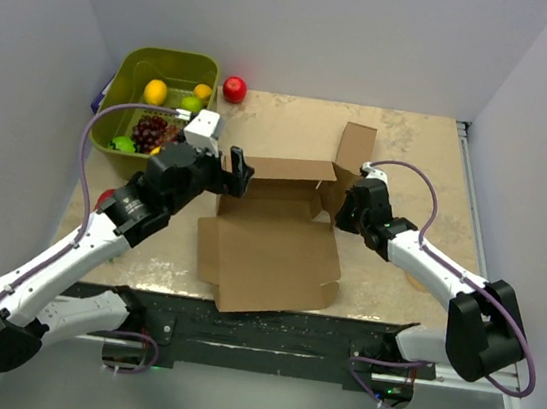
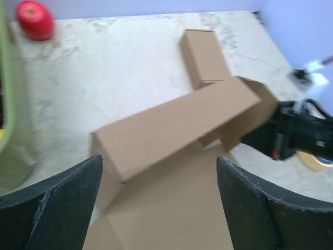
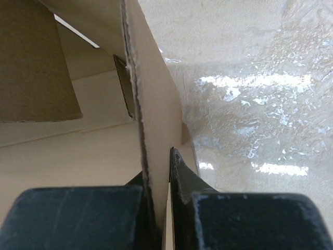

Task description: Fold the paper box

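The paper box [image 1: 273,250] is a large brown cardboard piece lying mid-table, its back wall raised and a narrow flap [image 1: 354,147] sticking out at the back right. My left gripper [image 1: 238,173] is open and empty, hovering over the box's left back corner; in the left wrist view the raised back wall [image 2: 171,130] lies beyond its fingertips. My right gripper [image 1: 348,212] is shut on the box's upright right side wall [image 3: 153,114], which stands between its fingers [image 3: 182,172].
A green bin [image 1: 156,98] of fruit stands at the back left, close behind my left wrist. A red apple [image 1: 234,88] lies beside it on the table and shows in the left wrist view [image 2: 35,20]. White walls enclose the table.
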Robot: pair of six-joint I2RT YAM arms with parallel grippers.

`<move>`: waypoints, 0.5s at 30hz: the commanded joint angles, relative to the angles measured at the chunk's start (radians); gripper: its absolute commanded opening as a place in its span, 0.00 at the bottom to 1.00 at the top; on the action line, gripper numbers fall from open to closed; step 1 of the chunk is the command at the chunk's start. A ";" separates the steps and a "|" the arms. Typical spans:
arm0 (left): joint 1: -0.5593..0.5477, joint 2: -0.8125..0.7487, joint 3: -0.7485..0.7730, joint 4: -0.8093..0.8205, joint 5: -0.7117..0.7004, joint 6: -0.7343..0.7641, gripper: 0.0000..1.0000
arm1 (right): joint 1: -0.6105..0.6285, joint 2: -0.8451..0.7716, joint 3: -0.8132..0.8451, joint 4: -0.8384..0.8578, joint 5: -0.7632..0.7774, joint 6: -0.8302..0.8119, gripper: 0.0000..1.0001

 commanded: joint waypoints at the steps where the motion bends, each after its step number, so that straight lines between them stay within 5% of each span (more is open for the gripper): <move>1: 0.145 0.019 0.017 -0.091 0.104 0.071 0.93 | 0.003 0.006 0.033 -0.016 0.037 -0.010 0.00; 7: 0.254 0.081 -0.050 -0.009 0.210 0.042 0.82 | 0.003 0.005 0.039 -0.022 0.048 -0.016 0.00; 15: 0.268 0.111 -0.133 0.161 0.248 -0.003 0.71 | 0.003 0.008 0.042 -0.024 0.059 -0.024 0.00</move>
